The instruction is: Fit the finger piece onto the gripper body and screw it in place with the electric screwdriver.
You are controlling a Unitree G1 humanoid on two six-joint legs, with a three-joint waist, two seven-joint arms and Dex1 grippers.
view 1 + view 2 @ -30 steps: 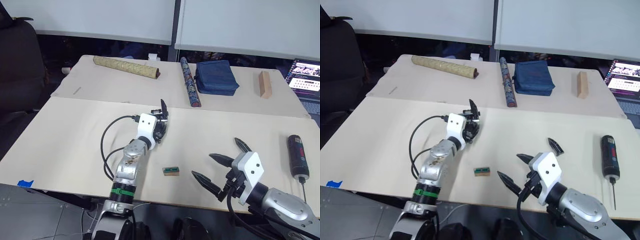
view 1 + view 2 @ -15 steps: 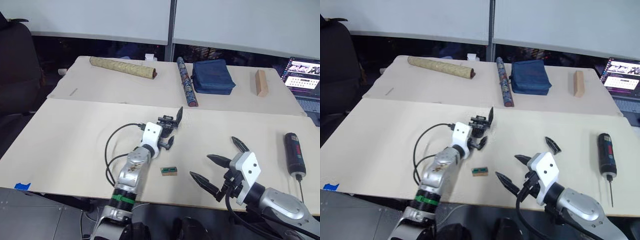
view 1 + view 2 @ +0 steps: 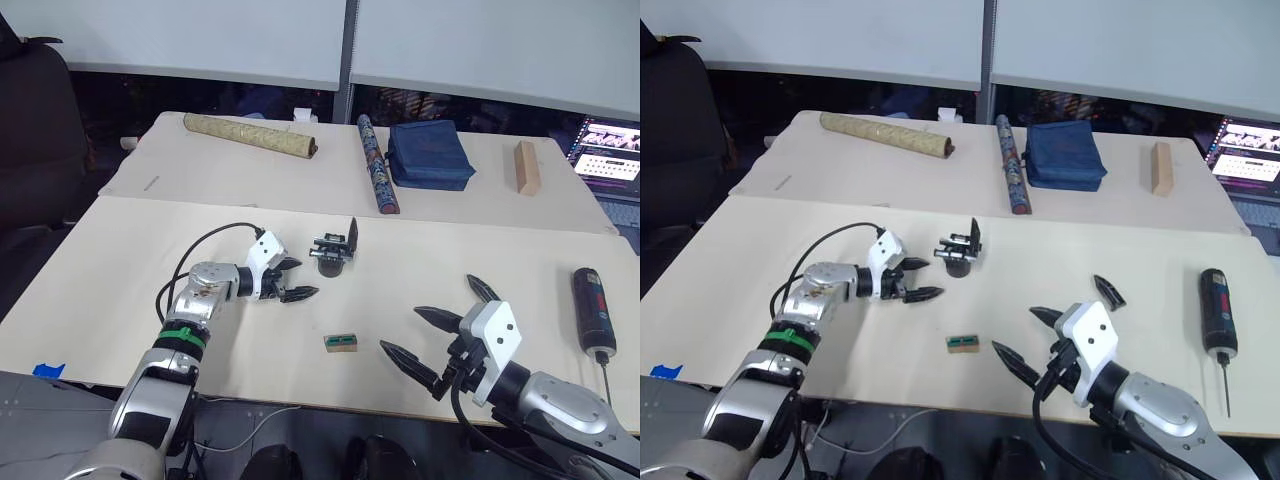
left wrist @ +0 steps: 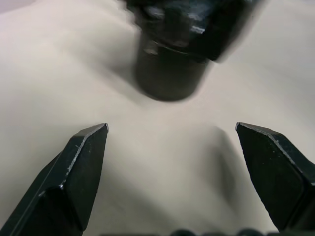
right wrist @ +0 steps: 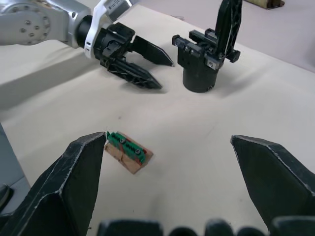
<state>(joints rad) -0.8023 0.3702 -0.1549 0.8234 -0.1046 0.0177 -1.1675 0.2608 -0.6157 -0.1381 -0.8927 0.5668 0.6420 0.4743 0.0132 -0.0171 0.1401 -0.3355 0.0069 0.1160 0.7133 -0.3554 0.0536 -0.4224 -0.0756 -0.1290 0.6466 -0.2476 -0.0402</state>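
The gripper body [image 3: 333,252] stands upright on its round base in the middle of the table, one pointed finger rising from it; it also shows as a dark cylinder [image 4: 170,73]. My left gripper [image 3: 305,278] lies open just left of it, not touching. The finger piece [image 3: 1107,290], a small black wedge, lies on the table beside my right gripper [image 3: 1014,331], which hovers open near the front edge. The electric screwdriver [image 3: 592,308] lies at the far right, bit toward me. From the right wrist I see the gripper body [image 5: 206,54] and the left gripper [image 5: 165,73].
A small green-and-brown board [image 3: 341,343] lies between the grippers. On the back table lie a tan rolled tube [image 3: 250,134], a patterned tube [image 3: 378,163], a blue pouch [image 3: 430,155] and a wooden block [image 3: 527,167]. A laptop [image 3: 612,145] sits at the far right.
My left gripper has let go of the gripper body, which now stands alone on the table, and the left arm has drawn back to the left. The right gripper has stayed put.
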